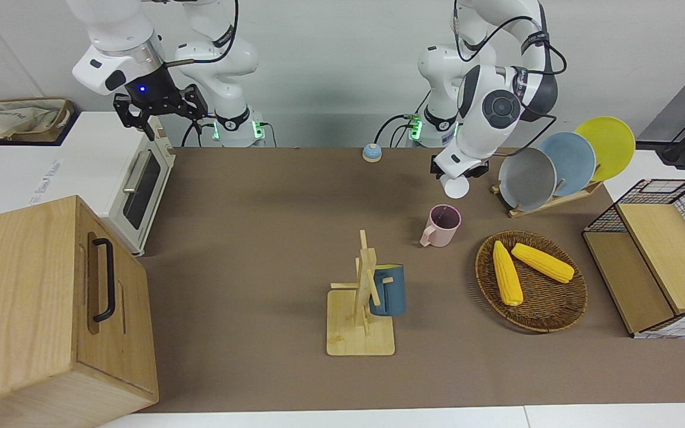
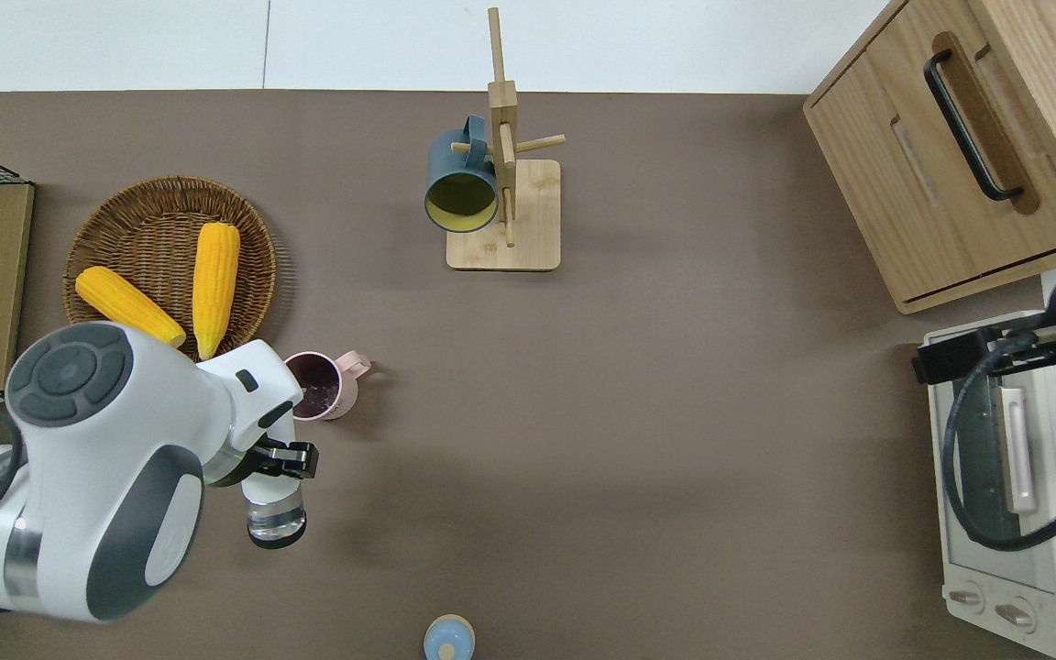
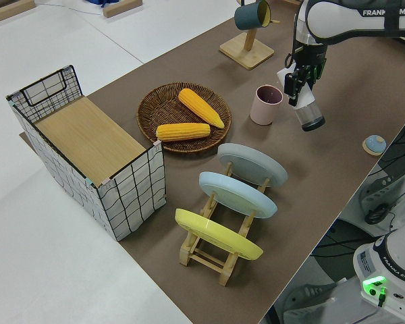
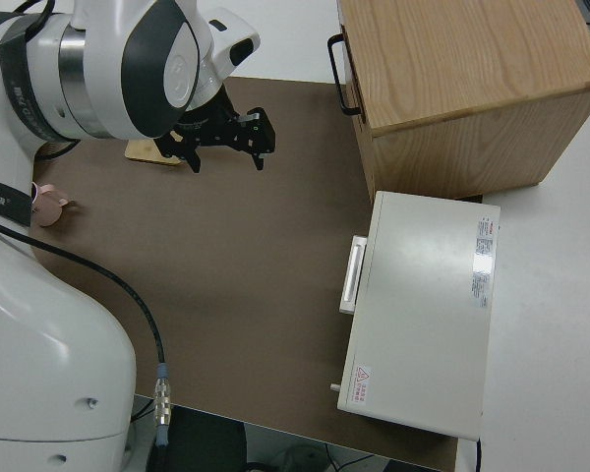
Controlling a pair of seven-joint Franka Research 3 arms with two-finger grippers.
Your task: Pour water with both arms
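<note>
The front camera looks across the counter (image 1: 271, 196) toward both robot bases, taking in its whole length. The overhead camera looks straight down. Both show the mug tree (image 1: 361, 297), the pink mug (image 2: 319, 386) and the corn basket (image 2: 166, 252). The left side camera looks diagonally from the plate rack (image 3: 223, 233). The right side camera sits close above the toaster oven (image 4: 423, 315).

Robotics laboratory arranged as a mock kitchen. Two white arms (image 1: 485, 101) are mounted at a counter (image 1: 259, 238) covered by a brown mat. Kitchen props: toaster oven (image 1: 134, 184), plate rack (image 1: 556, 172), mug tree (image 1: 361, 297), basket of corn (image 1: 533, 279). Plain white walls, exposed cabling.
</note>
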